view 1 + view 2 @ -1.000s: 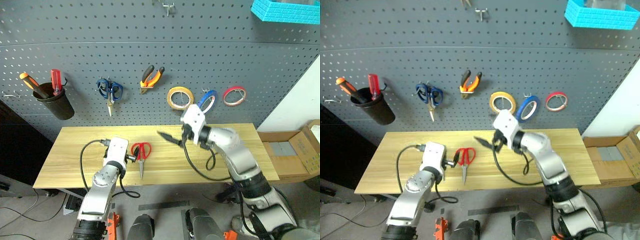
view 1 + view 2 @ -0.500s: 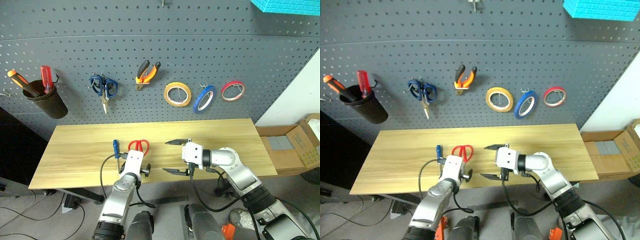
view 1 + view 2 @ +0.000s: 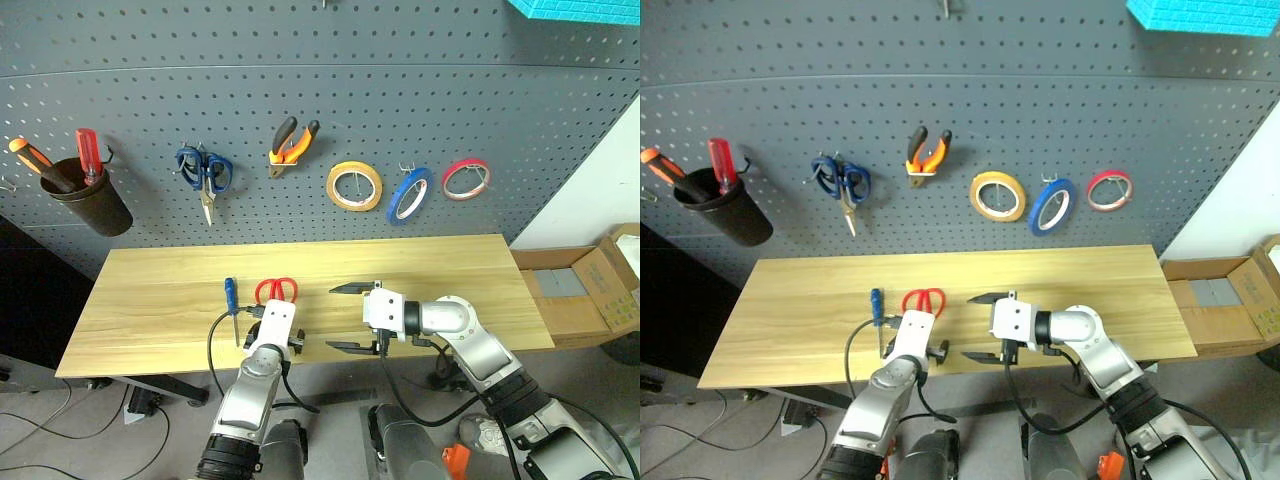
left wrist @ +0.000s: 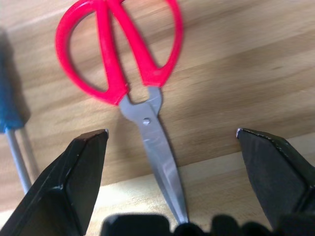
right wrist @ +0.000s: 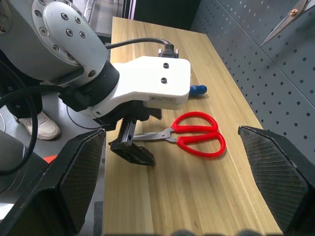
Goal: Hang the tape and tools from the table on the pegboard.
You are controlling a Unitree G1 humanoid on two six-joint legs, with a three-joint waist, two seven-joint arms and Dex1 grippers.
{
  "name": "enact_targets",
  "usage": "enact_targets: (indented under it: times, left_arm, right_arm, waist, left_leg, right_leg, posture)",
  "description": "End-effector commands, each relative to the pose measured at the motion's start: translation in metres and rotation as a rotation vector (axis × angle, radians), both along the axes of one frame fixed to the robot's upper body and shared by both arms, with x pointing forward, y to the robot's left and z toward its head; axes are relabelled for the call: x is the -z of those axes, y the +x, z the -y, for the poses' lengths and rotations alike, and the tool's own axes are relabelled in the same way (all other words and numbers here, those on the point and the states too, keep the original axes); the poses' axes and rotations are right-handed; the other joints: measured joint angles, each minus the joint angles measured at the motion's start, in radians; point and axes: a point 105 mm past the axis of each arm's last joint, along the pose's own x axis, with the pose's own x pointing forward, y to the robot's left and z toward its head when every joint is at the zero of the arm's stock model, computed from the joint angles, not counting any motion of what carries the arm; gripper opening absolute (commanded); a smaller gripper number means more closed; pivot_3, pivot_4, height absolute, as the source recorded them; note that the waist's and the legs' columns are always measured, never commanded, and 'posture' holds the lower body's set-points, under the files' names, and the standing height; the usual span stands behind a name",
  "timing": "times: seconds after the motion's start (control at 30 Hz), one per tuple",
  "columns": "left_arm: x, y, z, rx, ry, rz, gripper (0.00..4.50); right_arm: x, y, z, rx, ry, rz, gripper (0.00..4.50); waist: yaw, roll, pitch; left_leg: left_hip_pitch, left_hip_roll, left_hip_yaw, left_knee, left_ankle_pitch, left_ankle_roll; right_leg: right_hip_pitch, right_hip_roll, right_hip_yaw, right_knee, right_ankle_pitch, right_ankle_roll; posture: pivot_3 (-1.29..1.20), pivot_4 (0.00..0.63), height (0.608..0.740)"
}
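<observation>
Red-handled scissors (image 3: 277,290) lie on the light wood table (image 3: 450,270), handles toward the pegboard (image 3: 500,90). A blue-handled screwdriver (image 3: 231,298) lies just left of them. My left gripper (image 3: 272,330) hangs low over the scissors' steel blades (image 4: 158,160), open, with one finger (image 4: 74,182) on each side of the blades. My right gripper (image 3: 346,317) hovers open and empty over the table's front, right of the scissors and pointing left at them. The blue tape (image 3: 410,195) and the orange and black pliers (image 3: 292,145) hang on the pegboard.
Also on the pegboard are a yellow tape roll (image 3: 354,187), a red-pink tape ring (image 3: 467,179), blue-handled scissors (image 3: 205,175) and a black cup (image 3: 92,200) holding two screwdrivers. A cardboard box (image 3: 590,290) stands right of the table. A cyan basket (image 3: 590,6) sits at top right.
Over the last second both grippers sank toward the table's front. The right one came away from the hung blue tape, and the left settled over the scissors' blades. The camera tilted down.
</observation>
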Motion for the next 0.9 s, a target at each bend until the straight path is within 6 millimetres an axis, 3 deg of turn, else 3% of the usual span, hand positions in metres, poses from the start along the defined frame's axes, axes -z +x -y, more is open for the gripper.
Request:
enact_targets:
  times: [0.03, 0.37, 0.4, 0.9]
  left_arm:
    - [0.011, -0.009, -0.012, -0.088, -0.036, -0.054, 3.90]
    - [0.014, -0.006, -0.015, -0.157, -0.136, -0.065, 0.43]
    - [0.014, -0.005, -0.016, -0.158, -0.137, -0.064, 0.25]
    - [0.001, 0.008, -0.017, -0.122, -0.112, -0.007, 0.26]
  right_arm:
    - [-0.016, 0.002, -0.006, -0.009, 0.025, 0.065, 4.50]
    - [-0.021, 0.012, -0.003, 0.038, 0.027, 0.079, 4.50]
    - [-0.021, 0.012, -0.003, 0.041, 0.029, 0.078, 4.50]
    - [-0.026, 0.016, -0.002, 0.056, 0.045, 0.084, 4.50]
  waist:
    - [0.000, 0.000, 0.000]
    - [-0.002, 0.000, 0.000]
    - [-0.002, 0.000, 0.000]
    - [-0.010, 0.000, 0.000]
  left_leg:
    - [0.000, 0.000, 0.000, 0.000, 0.000, 0.000]
    - [0.000, 0.000, 0.000, 0.000, 0.000, 0.000]
    - [0.000, 0.000, 0.000, 0.000, 0.000, 0.000]
    - [-0.001, 0.000, 0.000, 0.000, 0.000, 0.000]
  right_leg:
    - [0.000, 0.000, 0.000, 0.000, 0.000, 0.000]
    - [0.000, 0.000, 0.000, -0.001, 0.000, 0.000]
    - [0.000, 0.000, 0.000, -0.001, 0.000, 0.000]
    - [0.000, 0.000, 0.000, -0.001, 0.000, 0.001]
  posture:
    - [-0.15, 0.250, 0.740]
    - [-0.16, 0.249, 0.740]
    - [-0.16, 0.249, 0.740]
    - [-0.15, 0.218, 0.740]
